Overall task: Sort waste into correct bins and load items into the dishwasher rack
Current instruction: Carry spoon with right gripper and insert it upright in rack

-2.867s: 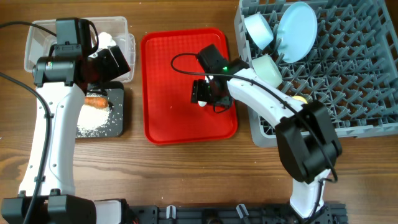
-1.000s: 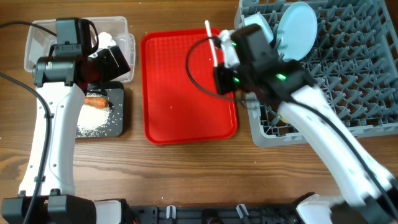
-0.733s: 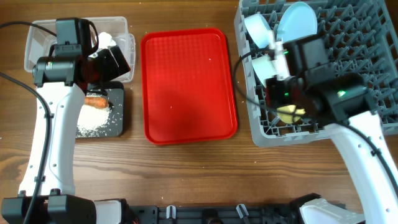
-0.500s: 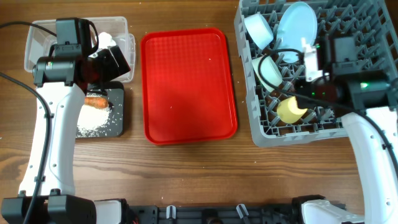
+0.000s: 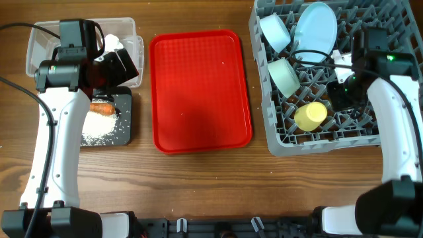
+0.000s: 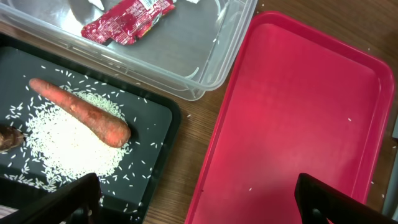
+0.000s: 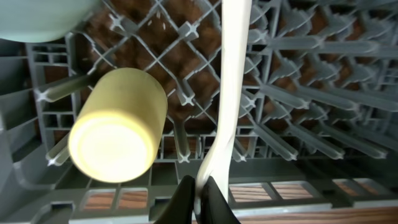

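My right gripper (image 7: 200,198) is shut on the handle of the white spoon (image 7: 233,68), which hangs over the pegs of the grey dishwasher rack (image 7: 311,93) beside the yellow cup (image 7: 118,134). From overhead, the gripper (image 5: 345,89) and spoon (image 5: 340,59) are above the rack (image 5: 396,132), right of the plate (image 5: 316,33), two bowls (image 5: 274,32) and cup (image 5: 310,116). My left gripper (image 6: 202,208) is open over the black tray (image 6: 155,124), which holds the carrot (image 6: 81,112), rice (image 6: 68,134) and a brown lump (image 6: 9,138). The red wrapper (image 6: 127,18) lies in the clear tub (image 6: 205,68).
The flat red serving tray (image 5: 201,92) lies between the bins and the rack, bare apart from a few grains. A white tissue (image 5: 112,41) shows in the tub. The left arm (image 5: 56,132) runs down the table's left side.
My right arm has carried the spoon from the red tray rightward over the rack, past the bowls and cup. The left arm has not moved.
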Motion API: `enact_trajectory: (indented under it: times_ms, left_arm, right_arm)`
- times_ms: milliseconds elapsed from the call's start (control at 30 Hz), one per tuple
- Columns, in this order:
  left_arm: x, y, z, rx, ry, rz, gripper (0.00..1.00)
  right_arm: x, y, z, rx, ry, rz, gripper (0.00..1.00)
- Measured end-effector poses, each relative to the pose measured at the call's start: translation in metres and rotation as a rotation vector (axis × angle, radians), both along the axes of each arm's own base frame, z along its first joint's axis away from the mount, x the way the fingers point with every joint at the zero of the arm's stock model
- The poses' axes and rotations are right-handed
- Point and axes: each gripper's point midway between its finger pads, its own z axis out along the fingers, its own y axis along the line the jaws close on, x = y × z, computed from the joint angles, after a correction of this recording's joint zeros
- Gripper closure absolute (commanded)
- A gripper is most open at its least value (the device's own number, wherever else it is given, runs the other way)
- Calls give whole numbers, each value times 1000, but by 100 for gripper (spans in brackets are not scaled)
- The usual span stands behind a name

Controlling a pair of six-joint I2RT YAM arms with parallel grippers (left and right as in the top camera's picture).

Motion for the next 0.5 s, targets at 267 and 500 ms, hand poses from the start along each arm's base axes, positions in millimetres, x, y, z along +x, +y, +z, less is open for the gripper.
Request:
enact_trajectory:
  times_ms: [267, 500]
  left_arm:
    - [0, 0, 0, 0, 0, 0, 0]
    - [0, 0, 0, 0, 0, 0, 0]
  right_arm:
    - [17, -3, -8, 1, -34, -22, 0]
    - [17, 39, 15, 235, -129, 5, 0]
